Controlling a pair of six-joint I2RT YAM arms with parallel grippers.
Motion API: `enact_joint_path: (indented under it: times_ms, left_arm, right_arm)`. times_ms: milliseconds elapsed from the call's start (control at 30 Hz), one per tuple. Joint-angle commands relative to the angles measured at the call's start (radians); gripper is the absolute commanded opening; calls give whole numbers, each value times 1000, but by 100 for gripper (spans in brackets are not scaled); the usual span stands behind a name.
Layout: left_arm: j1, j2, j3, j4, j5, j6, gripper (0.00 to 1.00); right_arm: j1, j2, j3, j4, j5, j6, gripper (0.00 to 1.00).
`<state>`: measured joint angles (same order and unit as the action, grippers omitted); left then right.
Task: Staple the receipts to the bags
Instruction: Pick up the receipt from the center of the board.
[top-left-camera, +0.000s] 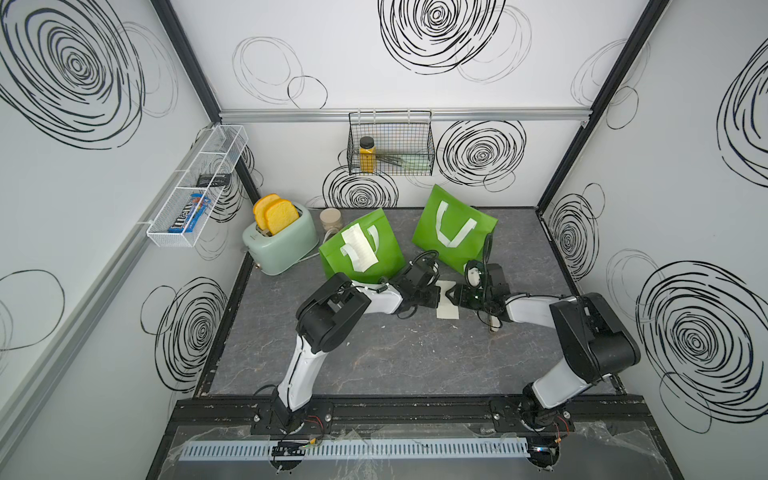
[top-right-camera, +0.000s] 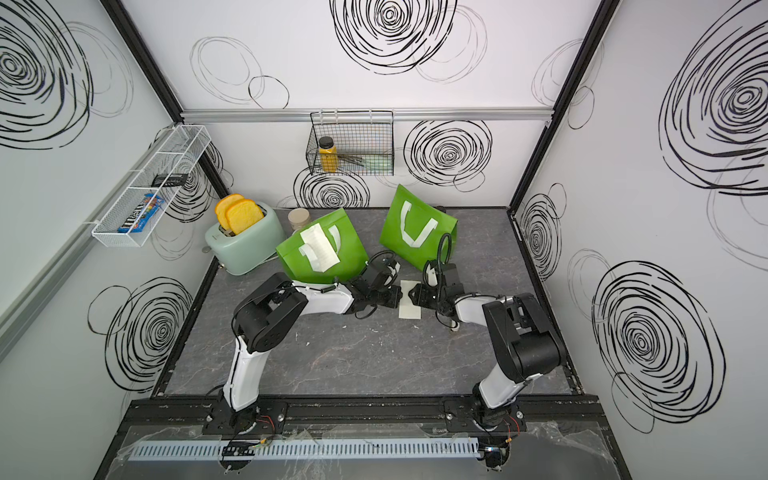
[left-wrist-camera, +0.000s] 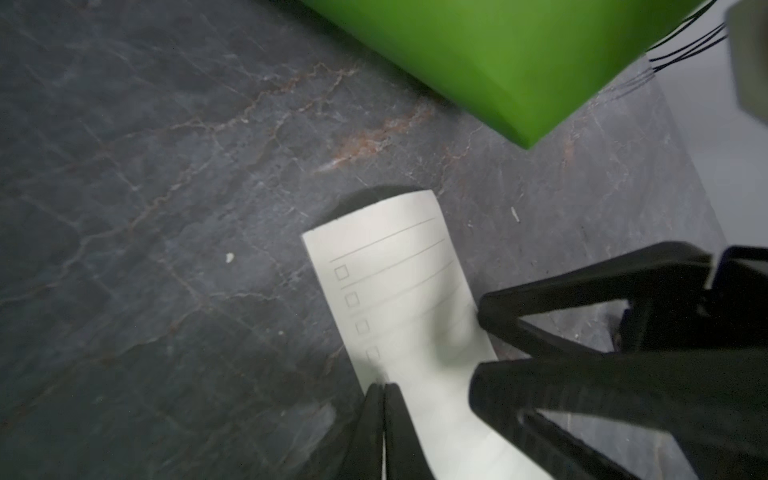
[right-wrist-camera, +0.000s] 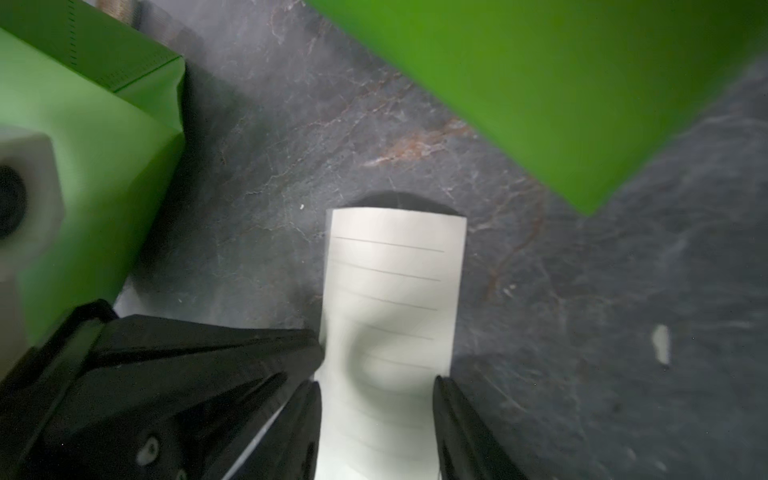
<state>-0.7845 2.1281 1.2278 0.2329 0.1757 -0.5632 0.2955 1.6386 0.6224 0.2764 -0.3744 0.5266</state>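
Two green bags lie at the back of the table, the left bag (top-left-camera: 386, 257) and the right bag (top-left-camera: 432, 224). One white receipt (top-left-camera: 360, 249) rests on the left bag across its handle. The other receipt (top-left-camera: 448, 307) (left-wrist-camera: 395, 282) (right-wrist-camera: 395, 270) lies on the dark table in front of the bags, between my two grippers. My left gripper (top-left-camera: 437, 297) (left-wrist-camera: 384, 390) is shut on that receipt's long edge. My right gripper (top-left-camera: 451, 296) (right-wrist-camera: 376, 415) is open astride the same slip, one fingertip at each long edge. The paper bows up between them.
A mint toaster (top-left-camera: 282, 245) with two toast slices and a small jar (top-left-camera: 331, 220) stand left of the bags. A black wire basket (top-left-camera: 390, 166) hangs on the back wall and a white wire shelf (top-left-camera: 195, 187) on the left wall. A small pale object (top-left-camera: 493, 325) lies under my right forearm.
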Motion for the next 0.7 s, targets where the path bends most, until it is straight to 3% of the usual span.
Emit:
enact_joint_path:
  times_ms: [0,500,667]
  left_arm:
    - [-15,16,-39,-32,38,-32,6]
    - [-13,13,-37,-32,61,-18,5]
    - [-10,10,-39,-35,67,-12,5]
  right_arm:
    - [1,42,-16,1,-72,63,49]
    - [-47,49,-70,238,-403,165,51]
    - [-54,8,-87,255,-392,165,51]
